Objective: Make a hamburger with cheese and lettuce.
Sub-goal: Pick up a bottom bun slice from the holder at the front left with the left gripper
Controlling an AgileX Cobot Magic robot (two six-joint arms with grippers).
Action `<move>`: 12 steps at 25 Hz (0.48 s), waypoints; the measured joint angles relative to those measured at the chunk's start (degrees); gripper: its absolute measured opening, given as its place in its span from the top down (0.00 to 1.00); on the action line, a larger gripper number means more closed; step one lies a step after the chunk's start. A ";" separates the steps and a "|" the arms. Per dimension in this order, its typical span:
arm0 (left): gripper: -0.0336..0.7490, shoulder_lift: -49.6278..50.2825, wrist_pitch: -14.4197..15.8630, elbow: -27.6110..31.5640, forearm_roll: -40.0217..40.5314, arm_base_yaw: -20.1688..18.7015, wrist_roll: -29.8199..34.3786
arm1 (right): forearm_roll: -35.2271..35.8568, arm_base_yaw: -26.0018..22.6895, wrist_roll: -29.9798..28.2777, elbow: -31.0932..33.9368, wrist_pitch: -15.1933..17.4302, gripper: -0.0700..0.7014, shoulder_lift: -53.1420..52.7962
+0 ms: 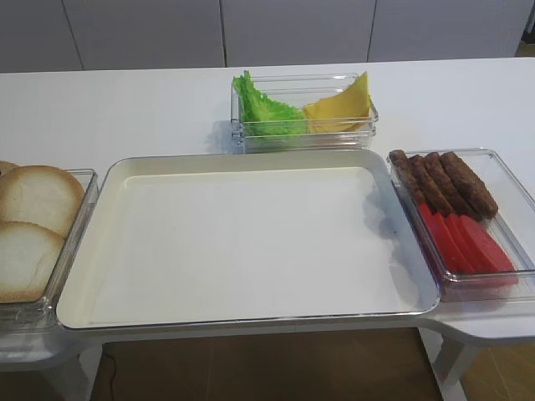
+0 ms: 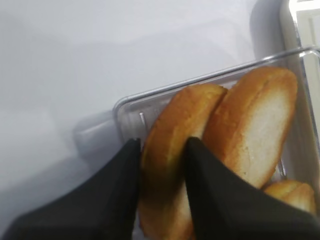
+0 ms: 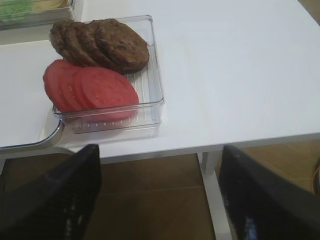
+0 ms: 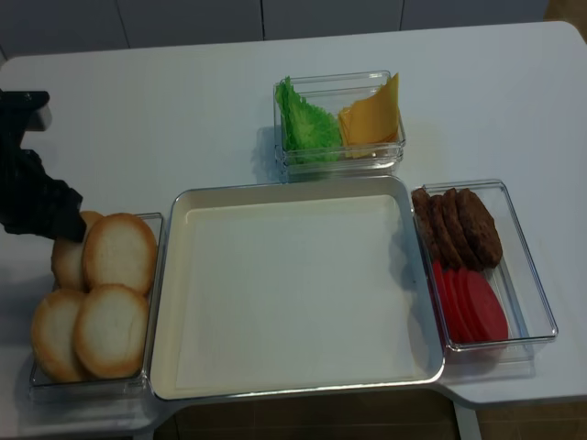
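Observation:
Several round bun halves with golden crusts lie in a clear bin (image 4: 92,380) at the left. My left gripper (image 4: 66,227) reaches into the bin's far left corner. In the left wrist view my left gripper (image 2: 162,147) is shut on one bun half (image 2: 175,130) standing on edge, one black finger on each side. The lettuce (image 4: 303,124) and the yellow cheese slices (image 4: 371,115) share a clear bin at the back. My right gripper (image 3: 160,150) is open and empty, above the table's front edge near the right bin; neither high view shows it.
A large cream tray (image 4: 293,284) fills the middle of the white table. A clear bin at the right (image 4: 532,275) holds dark brown patties (image 4: 459,225) and red slices (image 4: 468,302). Beyond the table's front edge there is brown floor (image 3: 150,200).

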 joint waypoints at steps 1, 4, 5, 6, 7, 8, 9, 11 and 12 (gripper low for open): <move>0.73 0.00 0.00 0.00 0.00 0.00 0.10 | 0.00 0.00 0.00 0.00 0.00 0.19 0.00; 0.76 0.00 0.00 0.00 0.00 0.00 0.14 | 0.00 0.00 0.00 0.00 0.00 0.19 0.00; 0.76 0.00 0.00 0.00 0.00 0.00 0.14 | 0.00 0.00 0.00 0.00 0.00 0.19 0.00; 0.76 0.00 0.00 0.00 0.00 0.00 0.14 | 0.00 0.00 0.00 0.00 0.00 0.19 0.00; 0.76 0.00 0.00 0.00 0.00 0.00 0.14 | 0.00 0.00 0.00 0.00 0.00 0.19 0.00; 0.76 0.00 0.00 0.00 0.00 0.00 0.14 | 0.00 0.00 0.00 0.00 0.00 0.19 0.00; 0.76 0.00 0.00 0.00 0.00 0.00 0.14 | 0.00 0.00 0.00 0.00 0.00 0.19 0.00; 0.76 0.00 0.13 0.00 0.00 0.00 0.24 | 0.00 0.00 0.00 0.00 0.00 0.19 0.00; 0.76 -0.11 0.13 0.00 0.00 0.00 0.36 | 0.00 0.00 0.00 0.00 0.00 0.19 0.00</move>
